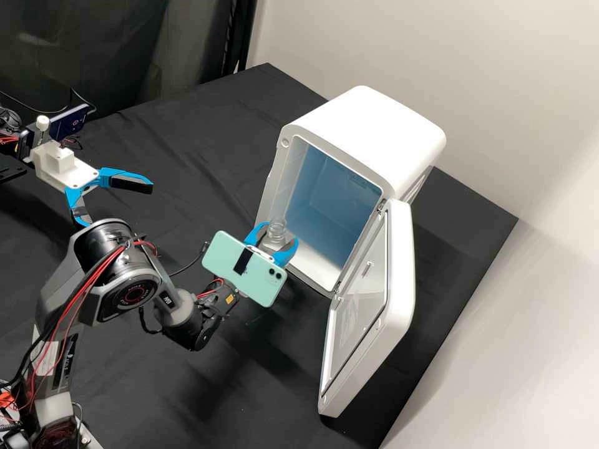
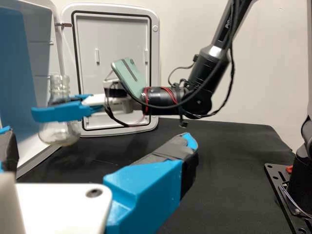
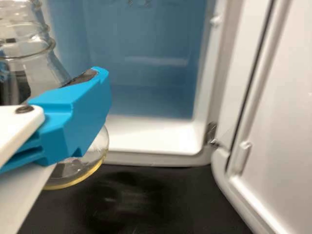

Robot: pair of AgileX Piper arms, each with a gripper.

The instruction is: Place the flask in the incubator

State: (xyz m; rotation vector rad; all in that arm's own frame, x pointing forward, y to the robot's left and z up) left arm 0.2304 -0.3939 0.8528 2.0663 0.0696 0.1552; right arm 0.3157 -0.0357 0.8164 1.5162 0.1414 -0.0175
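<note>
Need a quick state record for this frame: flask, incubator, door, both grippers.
flask: clear glass, upright, gripped near the neck, just outside the incubator's opening
incubator: white shell, blue inside, standing on the black bench
door: swung wide open
right gripper: shut on the flask, at the opening
left gripper: open, holding nothing, well back from the incubator
task status: flask not yet set inside

Clear glossy glass flask (image 1: 273, 231), smooth glossy white plastic incubator (image 1: 374, 131), matt black bench cloth (image 1: 187, 156)
</note>
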